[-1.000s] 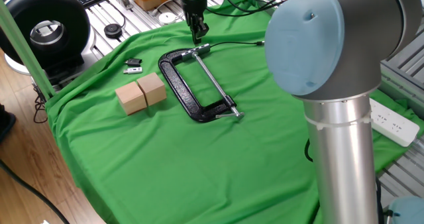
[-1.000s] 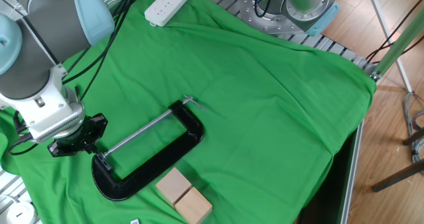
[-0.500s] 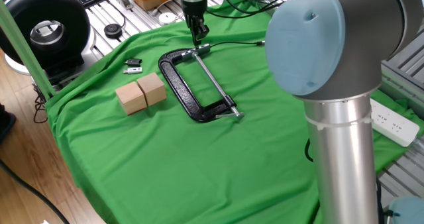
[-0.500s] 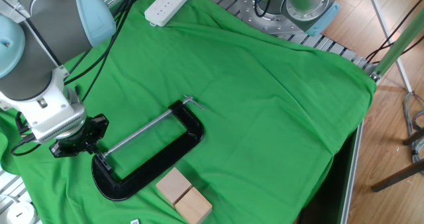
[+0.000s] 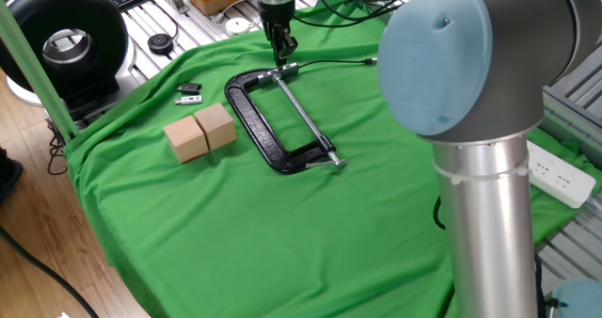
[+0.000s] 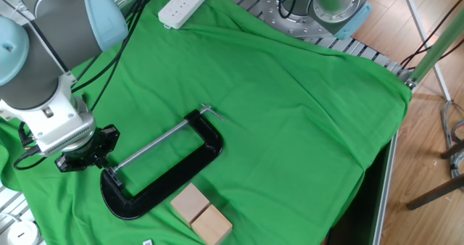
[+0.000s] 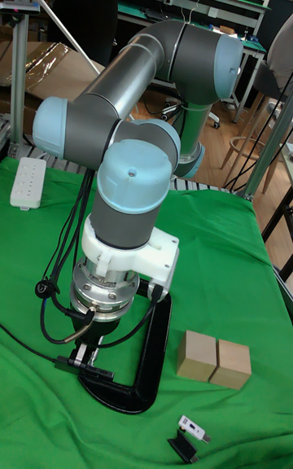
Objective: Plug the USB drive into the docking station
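My gripper [image 5: 280,47] points straight down at the far edge of the green cloth, just beyond the C-clamp's screw end. Its fingers are shut, and a slim dark stick that looks like the USB drive [image 5: 281,55] pokes down from them. Right below lies the docking station [image 5: 290,69], a thin dark bar with a cable running off to the right. In the tall fixed view the gripper [image 7: 94,343] hangs just over this bar [image 7: 81,367]. In the other fixed view the gripper [image 6: 107,174] hides part of the dock.
A black C-clamp [image 5: 252,130] lies mid-cloth beside the dock. Two wooden blocks [image 5: 200,133] sit to its left, with two small USB sticks, one black and one white, beyond them. A white power strip [image 5: 555,172] lies at the right edge. My own arm [image 5: 470,120] fills the right foreground.
The gripper has edged very slightly over the dock; nothing else has moved.
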### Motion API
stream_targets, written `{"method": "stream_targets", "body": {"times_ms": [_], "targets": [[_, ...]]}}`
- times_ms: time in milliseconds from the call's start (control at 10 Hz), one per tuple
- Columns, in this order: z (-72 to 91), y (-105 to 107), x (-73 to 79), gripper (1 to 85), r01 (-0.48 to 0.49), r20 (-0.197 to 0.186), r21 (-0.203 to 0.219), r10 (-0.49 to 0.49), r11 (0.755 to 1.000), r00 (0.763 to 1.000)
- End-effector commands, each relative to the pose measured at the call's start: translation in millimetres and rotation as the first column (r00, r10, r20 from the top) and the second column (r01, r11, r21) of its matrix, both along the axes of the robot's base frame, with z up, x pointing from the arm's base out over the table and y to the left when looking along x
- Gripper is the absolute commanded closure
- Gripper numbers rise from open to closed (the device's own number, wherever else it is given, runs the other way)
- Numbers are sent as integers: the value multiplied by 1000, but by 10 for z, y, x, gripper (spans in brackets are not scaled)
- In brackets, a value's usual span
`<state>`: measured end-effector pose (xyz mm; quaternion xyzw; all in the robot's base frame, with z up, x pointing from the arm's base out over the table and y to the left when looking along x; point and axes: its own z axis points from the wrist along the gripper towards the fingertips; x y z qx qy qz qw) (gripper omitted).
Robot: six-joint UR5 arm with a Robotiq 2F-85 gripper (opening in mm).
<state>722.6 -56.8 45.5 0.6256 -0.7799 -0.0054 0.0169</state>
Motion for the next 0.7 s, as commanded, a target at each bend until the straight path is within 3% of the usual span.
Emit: {"method": "stream_targets", "body": {"times_ms": [0, 600], "targets": [[18, 38, 0, 840, 6, 2, 19, -6, 1000, 1000], [-10, 63, -19, 840, -6, 3, 28, 6, 1000, 1000]]}}
